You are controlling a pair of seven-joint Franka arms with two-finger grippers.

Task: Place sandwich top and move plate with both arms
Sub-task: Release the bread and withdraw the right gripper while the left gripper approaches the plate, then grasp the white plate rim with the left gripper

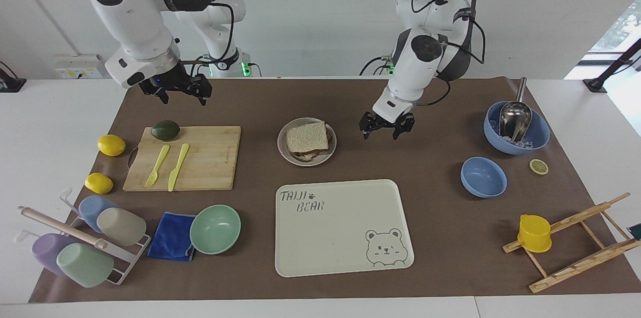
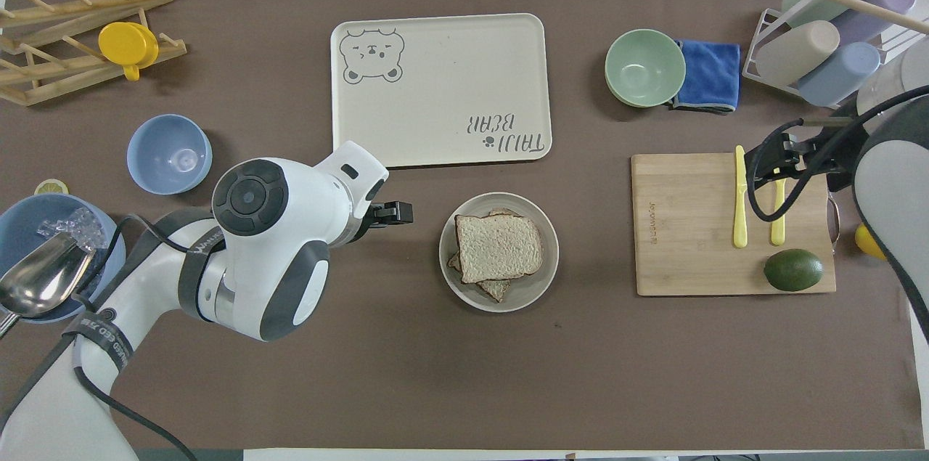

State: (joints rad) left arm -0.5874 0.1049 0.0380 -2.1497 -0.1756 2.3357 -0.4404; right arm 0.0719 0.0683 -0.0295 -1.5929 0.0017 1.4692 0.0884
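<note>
The sandwich top (image 1: 307,137) (image 2: 499,247), a pale bread slice, lies on a lower slice on the round beige plate (image 1: 281,145) (image 2: 548,258) at mid-table. My left gripper (image 1: 385,126) (image 2: 395,213) hangs open and empty just above the mat, beside the plate toward the left arm's end, not touching it. My right gripper (image 1: 173,91) (image 2: 780,156) is open and empty, raised over the wooden cutting board (image 1: 210,157) (image 2: 682,229) near the avocado (image 1: 166,129).
The cream bear tray (image 1: 345,228) (image 2: 435,91) lies farther from the robots than the plate. A blue bowl with ice and a metal scoop (image 1: 516,130) and a small blue bowl (image 1: 483,177) stand toward the left arm's end. A mint bowl (image 1: 215,229) sits beside a blue cloth.
</note>
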